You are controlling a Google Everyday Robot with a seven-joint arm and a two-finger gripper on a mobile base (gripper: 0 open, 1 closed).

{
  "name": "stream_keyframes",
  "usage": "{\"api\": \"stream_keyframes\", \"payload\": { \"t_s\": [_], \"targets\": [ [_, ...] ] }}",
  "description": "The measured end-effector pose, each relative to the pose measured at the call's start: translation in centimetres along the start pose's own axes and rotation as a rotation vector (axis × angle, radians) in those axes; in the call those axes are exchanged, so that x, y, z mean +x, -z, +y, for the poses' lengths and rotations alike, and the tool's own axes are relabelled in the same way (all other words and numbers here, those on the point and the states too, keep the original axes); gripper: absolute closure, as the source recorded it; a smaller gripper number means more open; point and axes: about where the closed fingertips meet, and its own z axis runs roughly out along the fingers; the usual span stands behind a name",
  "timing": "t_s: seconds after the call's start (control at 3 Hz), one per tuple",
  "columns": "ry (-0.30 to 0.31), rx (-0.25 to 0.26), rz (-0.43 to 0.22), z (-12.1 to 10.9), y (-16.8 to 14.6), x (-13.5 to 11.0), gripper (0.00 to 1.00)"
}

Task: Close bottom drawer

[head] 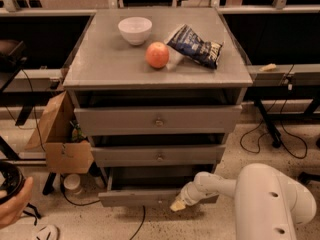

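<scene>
The bottom drawer (145,196) is the lowest of three grey drawers in the cabinet and stands pulled out, its plain grey inside showing above its low front panel. My gripper (178,204) is at the end of the white arm (220,184), low and right of the middle of the drawer's front panel, and touches it. Its yellowish tip points down and left. The drawer's knob is in view just left of the gripper.
The middle drawer (160,155) and top drawer (158,120) stand slightly out. On the cabinet top are a white bowl (135,30), an apple (157,54) and a blue chip bag (195,46). A cardboard box (60,136) stands at the left. Cables lie on the floor at the right.
</scene>
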Motion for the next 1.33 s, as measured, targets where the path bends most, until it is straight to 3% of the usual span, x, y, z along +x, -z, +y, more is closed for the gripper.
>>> {"api": "stream_keyframes", "payload": {
  "t_s": [0.33,0.67,1.33],
  "targets": [
    [0.000,0.000,0.000,0.1,0.0,0.1,0.66],
    [0.004,0.032,-0.011,-1.8,0.5,-1.2,0.62],
    [0.004,0.032,-0.011,-1.1,0.7,-0.6,0.15]
  ]
}}
